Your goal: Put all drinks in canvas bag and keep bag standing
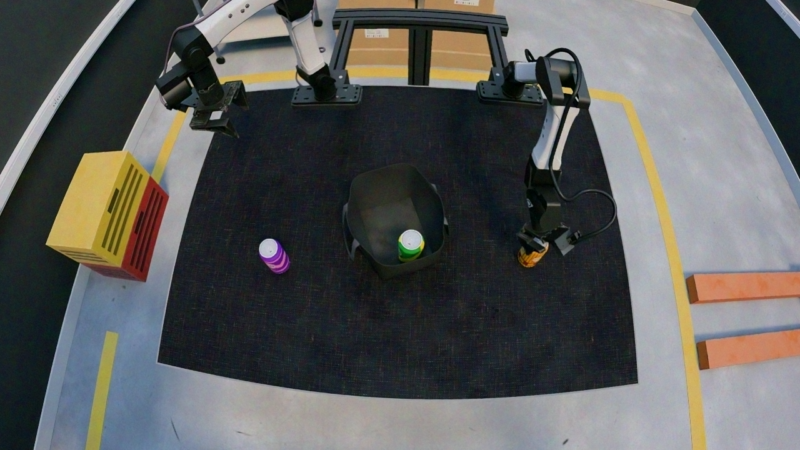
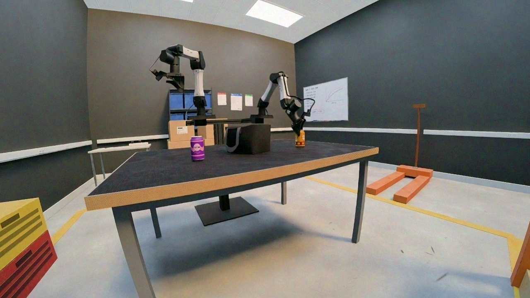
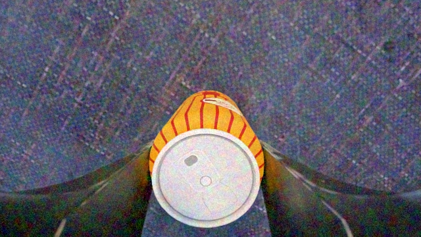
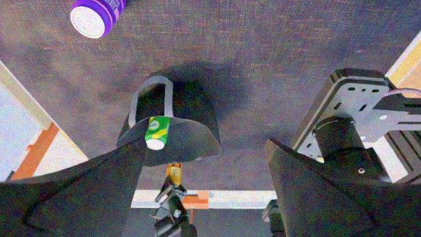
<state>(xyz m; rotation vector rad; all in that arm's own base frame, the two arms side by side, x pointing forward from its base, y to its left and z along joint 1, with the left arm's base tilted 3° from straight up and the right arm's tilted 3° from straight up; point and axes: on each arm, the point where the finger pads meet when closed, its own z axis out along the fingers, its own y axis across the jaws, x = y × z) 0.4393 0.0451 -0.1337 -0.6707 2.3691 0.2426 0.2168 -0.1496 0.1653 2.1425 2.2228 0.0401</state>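
Observation:
The dark canvas bag stands mid-table with its walls up. A green can stands inside it near one corner. An orange can stands upright on the table. My left gripper is shut on its sides, with a finger against each side. A purple can stands upright on the other side of the bag. My right gripper is open and empty, high above the table's edge.
The bag's strap handles hang on its outer sides. A black frame stands behind the arm bases. Yellow and red crates are on the floor beside the table.

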